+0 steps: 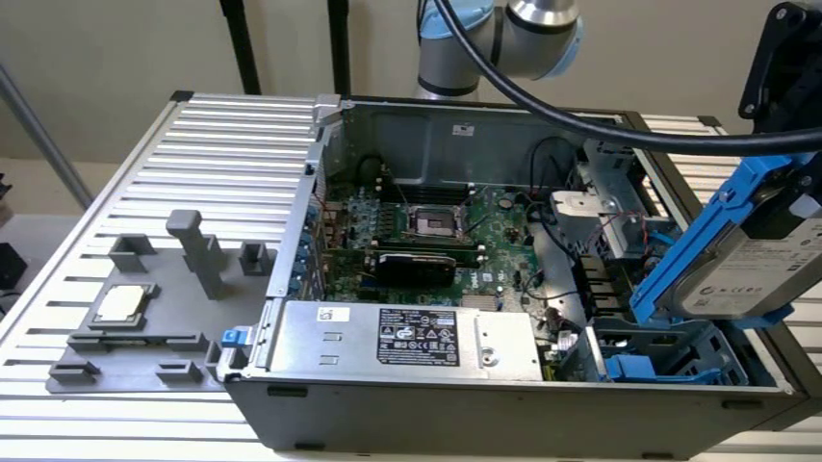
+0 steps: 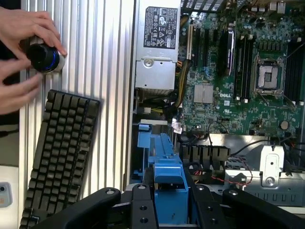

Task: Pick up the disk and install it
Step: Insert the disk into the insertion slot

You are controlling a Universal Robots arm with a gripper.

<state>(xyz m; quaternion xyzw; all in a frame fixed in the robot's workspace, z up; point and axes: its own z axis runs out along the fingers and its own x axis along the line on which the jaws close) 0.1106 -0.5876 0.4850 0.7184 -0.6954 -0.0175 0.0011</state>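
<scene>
**Disk in claw, beside open PC**

One disk [image 1: 752,274], blue rails, tilted near case [image 1: 514,414] edge at ext. view's right — claw [image 2: 169,193] clamped on its blue rail. Motherboard [image 2: 228,71] reads "DELL". One keyboard [image 2: 59,152] on counter [image 2: 109,71].

Open case [image 1: 514,416] on table [image 1: 231,135]. Inside: motherboard [image 1: 437,231] at middle, power supply [image 1: 411,337] along near wall, drive cage [image 1: 668,361] in near corner, exterior view's right. Above cage, aloft: disk [image 1: 757,269], tilted. On table, exterior view's left of case: fixture [image 1: 141,342] with chip [image 1: 118,303] on it. Beside case on table: keyboard [image 2: 62,148].
</scene>
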